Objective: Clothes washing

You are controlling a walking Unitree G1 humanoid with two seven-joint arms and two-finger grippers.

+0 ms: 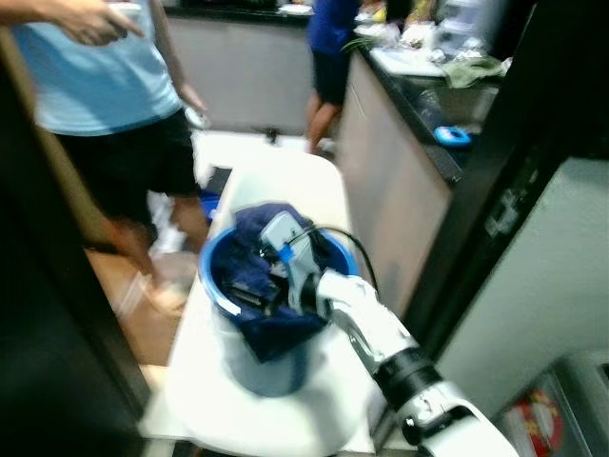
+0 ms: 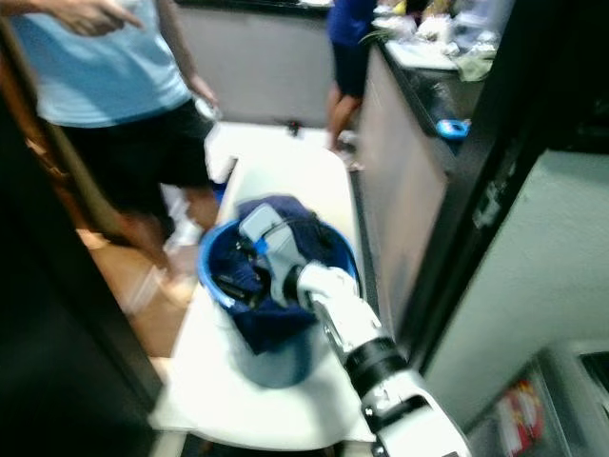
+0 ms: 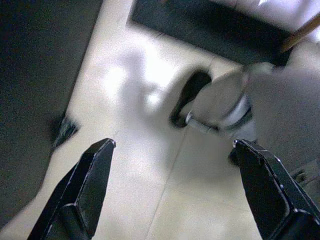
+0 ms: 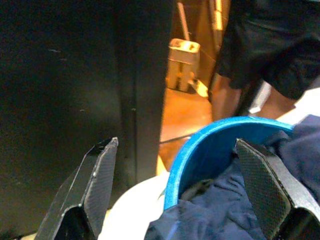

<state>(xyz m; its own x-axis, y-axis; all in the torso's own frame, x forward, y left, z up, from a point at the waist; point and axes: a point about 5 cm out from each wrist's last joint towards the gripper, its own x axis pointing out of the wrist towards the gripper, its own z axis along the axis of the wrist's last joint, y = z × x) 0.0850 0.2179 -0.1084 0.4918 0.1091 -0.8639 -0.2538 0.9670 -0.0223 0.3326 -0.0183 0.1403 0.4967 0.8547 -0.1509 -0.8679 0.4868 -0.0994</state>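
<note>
Motion blur smears both eye views you are watching.
Glare whitens the floor [image 3: 150, 95] by your left wrist; dark panels stay murky.

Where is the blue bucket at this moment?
In the left eye view the blue bucket stands low in the centre on a white surface, with dark blue clothes in it. The open right gripper hovers at its rim, and a person stands beyond on the robot's left.
</note>
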